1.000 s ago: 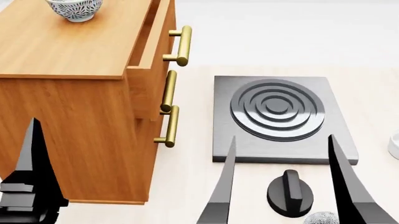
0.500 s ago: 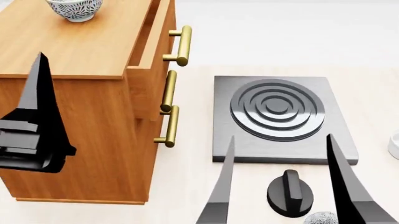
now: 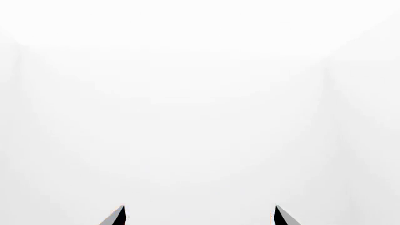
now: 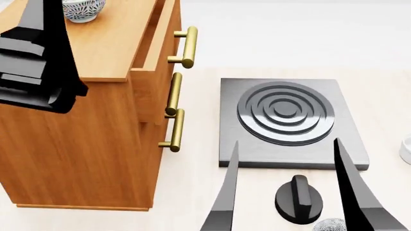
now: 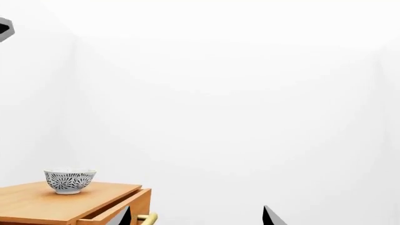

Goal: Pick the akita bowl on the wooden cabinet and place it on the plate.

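The akita bowl (image 4: 86, 10), white with a dark leafy pattern, stands at the back of the top of the wooden cabinet (image 4: 83, 125). It also shows in the right wrist view as the akita bowl (image 5: 70, 180) on the wooden cabinet (image 5: 56, 201). My left gripper (image 3: 198, 212) is open and empty, facing blank white. Its black body (image 4: 38, 57) hangs over the cabinet's front left and hides the bowl's left edge. My right gripper (image 4: 286, 142) is open and empty, high up in front of the stove. The plate is out of view.
The cabinet's top drawer (image 4: 157, 43) stands slightly open, with brass handles (image 4: 186, 45) jutting right. A dark stove slab (image 4: 286, 113) with a knob (image 4: 299, 197) lies to the right. A speckled round thing (image 4: 330, 224) and a white object (image 4: 405, 150) peek in.
My left arm has risen from the lower left, up the cabinet's front to its top, and now overlaps the bowl. The right gripper has barely shifted.
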`<state>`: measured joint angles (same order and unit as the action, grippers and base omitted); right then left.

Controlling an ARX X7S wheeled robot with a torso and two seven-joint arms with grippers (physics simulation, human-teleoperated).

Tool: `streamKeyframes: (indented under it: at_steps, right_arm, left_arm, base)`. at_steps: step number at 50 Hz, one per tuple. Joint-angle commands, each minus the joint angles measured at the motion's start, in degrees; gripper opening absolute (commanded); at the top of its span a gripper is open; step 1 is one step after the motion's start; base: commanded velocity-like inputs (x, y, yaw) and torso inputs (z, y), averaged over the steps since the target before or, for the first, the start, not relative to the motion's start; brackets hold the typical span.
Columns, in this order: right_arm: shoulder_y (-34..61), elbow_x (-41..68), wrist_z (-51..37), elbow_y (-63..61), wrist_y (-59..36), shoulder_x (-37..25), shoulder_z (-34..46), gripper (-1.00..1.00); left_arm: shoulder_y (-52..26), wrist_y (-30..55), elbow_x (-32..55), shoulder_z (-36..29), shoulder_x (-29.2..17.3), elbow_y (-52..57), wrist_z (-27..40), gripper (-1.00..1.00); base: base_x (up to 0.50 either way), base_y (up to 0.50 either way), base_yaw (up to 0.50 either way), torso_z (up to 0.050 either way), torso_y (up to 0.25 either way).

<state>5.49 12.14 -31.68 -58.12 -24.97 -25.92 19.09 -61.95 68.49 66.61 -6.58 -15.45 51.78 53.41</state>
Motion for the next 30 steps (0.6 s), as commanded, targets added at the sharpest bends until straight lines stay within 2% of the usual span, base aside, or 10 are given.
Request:
streamKeyframes:
  at_steps: [1, 21, 30]
  right_arm:
    - [0.1, 0.4, -0.7, 0.0, 0.4, -0.8, 0.3, 1.0]
    - [0.7, 0.3, -1.7, -0.4, -0.3, -1.6, 1.4, 1.0]
    - [0.8, 0.4, -2.2, -0.6, 0.1, -2.1, 1.8, 1.0]
  left_arm:
    - [-8.7, 2.5, 4.5, 0.3, 1.0, -4.3, 2.6, 1.0]
    - [-10.3, 1.8, 6.1, -0.5, 0.9, -4.6, 4.2, 1.0]
    - [-11.4, 2.0, 7.8, -0.6, 0.9, -4.6, 5.6, 1.0]
  base:
    - [0.11, 0.0, 0.0, 0.0, 0.0]
    - [0.33, 0.0, 0.0, 0.0, 0.0]
    - [0.01, 0.0, 0.0, 0.0, 0.0]
